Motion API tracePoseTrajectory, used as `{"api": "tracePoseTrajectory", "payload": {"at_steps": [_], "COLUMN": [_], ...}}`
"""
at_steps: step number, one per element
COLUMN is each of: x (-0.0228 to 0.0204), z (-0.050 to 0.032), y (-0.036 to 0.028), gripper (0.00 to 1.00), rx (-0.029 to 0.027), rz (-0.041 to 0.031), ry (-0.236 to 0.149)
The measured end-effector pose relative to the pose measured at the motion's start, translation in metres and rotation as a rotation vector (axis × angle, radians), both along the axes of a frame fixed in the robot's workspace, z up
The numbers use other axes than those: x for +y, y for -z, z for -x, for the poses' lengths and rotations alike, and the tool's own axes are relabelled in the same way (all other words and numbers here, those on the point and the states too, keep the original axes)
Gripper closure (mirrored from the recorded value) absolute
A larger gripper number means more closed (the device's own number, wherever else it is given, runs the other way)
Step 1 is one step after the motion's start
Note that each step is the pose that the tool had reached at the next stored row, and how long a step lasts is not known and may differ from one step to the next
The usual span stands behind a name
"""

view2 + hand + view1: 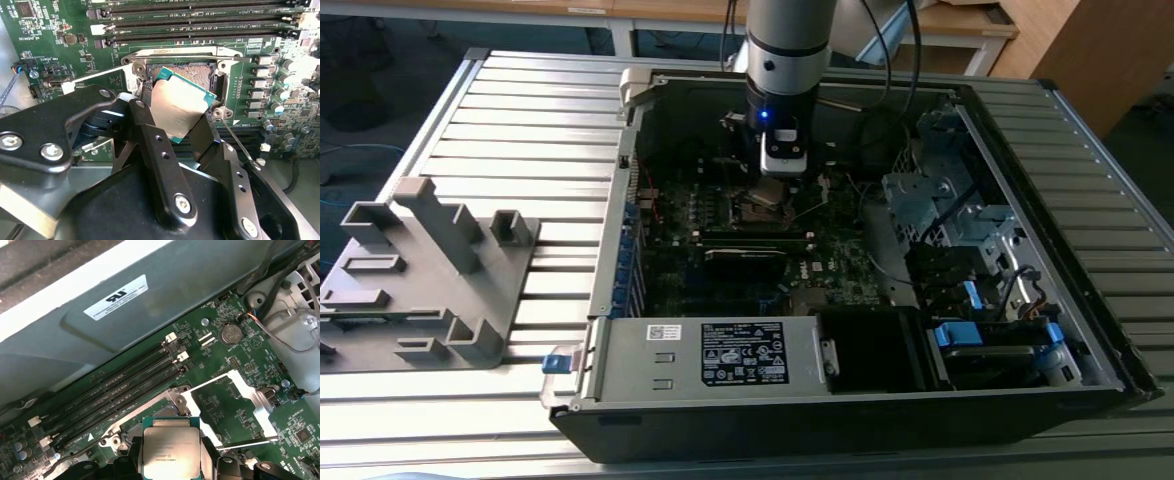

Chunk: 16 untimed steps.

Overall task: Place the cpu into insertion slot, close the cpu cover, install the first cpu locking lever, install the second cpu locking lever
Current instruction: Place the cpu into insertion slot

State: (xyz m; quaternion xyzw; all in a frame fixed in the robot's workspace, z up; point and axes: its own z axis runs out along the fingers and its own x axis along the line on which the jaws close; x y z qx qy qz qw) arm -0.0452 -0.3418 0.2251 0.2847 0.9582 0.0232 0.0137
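Holding the cpu [171,452] clamped by two opposite edges, my gripper [177,111] hangs just above the socket [192,70]. The cpu cover [261,401] lies open beside the tool, so the way down is free. I judge the cpu must sit level, corners matched, and go down gently to spare the pins.

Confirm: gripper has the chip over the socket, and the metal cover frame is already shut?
Wrong on the cover. The metal cover frame is open, lying flat beside the socket, as the first wrist view shows. The rest holds: the gripper has the chip over the socket.
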Motion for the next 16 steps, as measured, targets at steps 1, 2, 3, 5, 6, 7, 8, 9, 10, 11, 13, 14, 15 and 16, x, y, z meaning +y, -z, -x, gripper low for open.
{"api": "tracePoseTrajectory", "payload": {"at_steps": [1, 2, 3, 5, 6, 7, 8, 9, 10, 11, 13, 14, 15, 16], "x": [0.0, 0.0, 0.0, 0.0, 0.0, 0.0, 0.0, 0.0, 0.0, 0.0, 0.0001, 0.0, 0.0, 0.0], "z": [0.0, 0.0, 0.0, 0.0, 0.0, 0.0, 0.0, 0.0, 0.0, 0.0, 0.0, 0.0, 0.0, 0.0], "y": [0.0001, 0.0001, 0.0002, 0.0002, 0.0002, 0.0003, 0.0003, 0.0003, 0.0003, 0.0003, 0.0004, 0.0004, 0.0005, 0.0006], "gripper": [0.46, 0.46, 0.46, 0.46, 0.46, 0.46, 0.46, 0.46, 0.46, 0.46, 0.46, 0.46, 0.46, 0.46], "rx": [0.0, -0.0001, -0.0001, -0.0001, 0.0, -0.0001, -0.0001, -0.0001, -0.0001, -0.0001, -0.0001, 0.0, 0.0, -0.0001], "rz": [0.0, -0.0001, -0.0002, -0.0001, -0.0001, -0.0002, -0.0002, -0.0002, -0.0002, -0.0001, -0.0001, 0.0, 0.0, 0.0], "ry": [0.008, 0.016, 0.024, 0.035, 0.039, 0.043, 0.045, 0.046, 0.047, 0.049, 0.061, 0.07, 0.08, 0.092]}}
